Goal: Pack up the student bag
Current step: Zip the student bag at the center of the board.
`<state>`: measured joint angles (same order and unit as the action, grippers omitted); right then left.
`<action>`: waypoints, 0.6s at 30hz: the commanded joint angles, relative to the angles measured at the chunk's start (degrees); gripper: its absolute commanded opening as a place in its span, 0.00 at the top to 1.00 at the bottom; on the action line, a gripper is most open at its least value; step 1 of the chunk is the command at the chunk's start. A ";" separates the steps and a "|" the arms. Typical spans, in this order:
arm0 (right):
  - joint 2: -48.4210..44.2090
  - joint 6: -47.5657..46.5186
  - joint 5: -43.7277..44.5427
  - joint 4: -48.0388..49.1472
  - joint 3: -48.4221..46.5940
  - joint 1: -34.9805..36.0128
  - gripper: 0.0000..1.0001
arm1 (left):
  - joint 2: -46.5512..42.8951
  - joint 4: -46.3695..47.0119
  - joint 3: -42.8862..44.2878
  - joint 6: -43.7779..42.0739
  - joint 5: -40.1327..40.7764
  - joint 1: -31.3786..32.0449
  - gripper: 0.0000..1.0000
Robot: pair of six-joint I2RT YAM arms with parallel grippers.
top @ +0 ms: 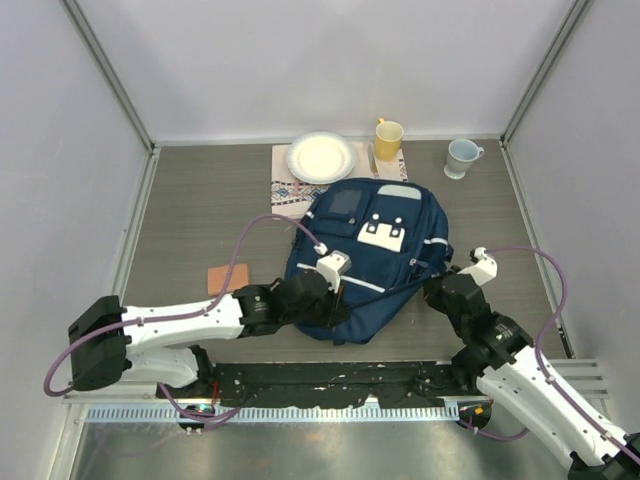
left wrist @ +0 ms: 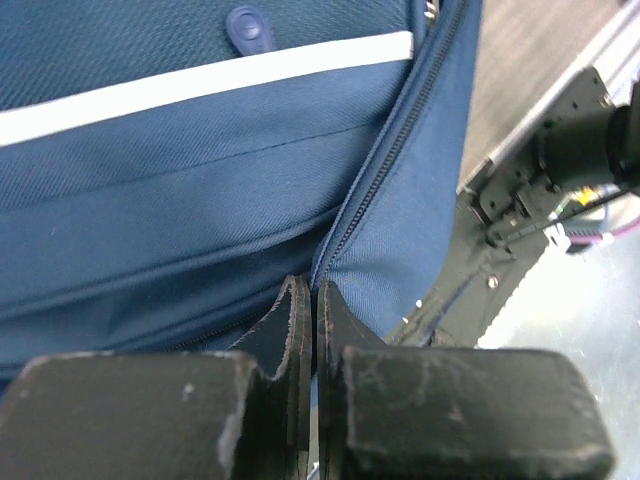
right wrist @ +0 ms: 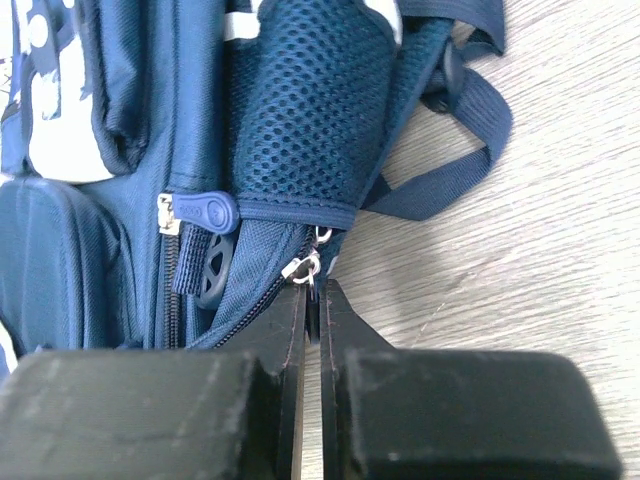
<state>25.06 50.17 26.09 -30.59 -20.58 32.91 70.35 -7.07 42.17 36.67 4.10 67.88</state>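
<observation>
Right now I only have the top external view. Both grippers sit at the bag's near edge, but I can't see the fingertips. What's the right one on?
Observer: In the right wrist view the right gripper is shut. A metal zip pull sits at its tips and looks pinched, just below the mesh side pocket of the student bag.
Operator: And the left?
Observer: The left gripper is shut on the bag's fabric, where the zip teeth run down to its tips.
Operator: Is that zip open?
Observer: No, it's closed along the stretch the left wrist view shows.
</observation>
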 commanded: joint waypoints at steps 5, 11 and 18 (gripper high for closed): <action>0.94 1.33 4.78 1.84 0.18 -2.32 0.99 | -2.75 -17.98 2.04 1.48 14.27 -9.86 1.00; 0.17 2.13 -0.42 4.13 3.53 -2.32 0.92 | -10.92 -16.84 -2.79 4.38 11.82 -15.32 0.97; -1.60 -2.00 -0.69 1.76 -1.91 -2.32 0.43 | -14.27 -18.85 -6.75 8.33 11.98 -15.41 0.95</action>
<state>23.64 51.40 15.20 -26.41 -18.13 32.38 59.46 -16.56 37.52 41.74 8.23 54.28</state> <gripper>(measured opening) 0.489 0.043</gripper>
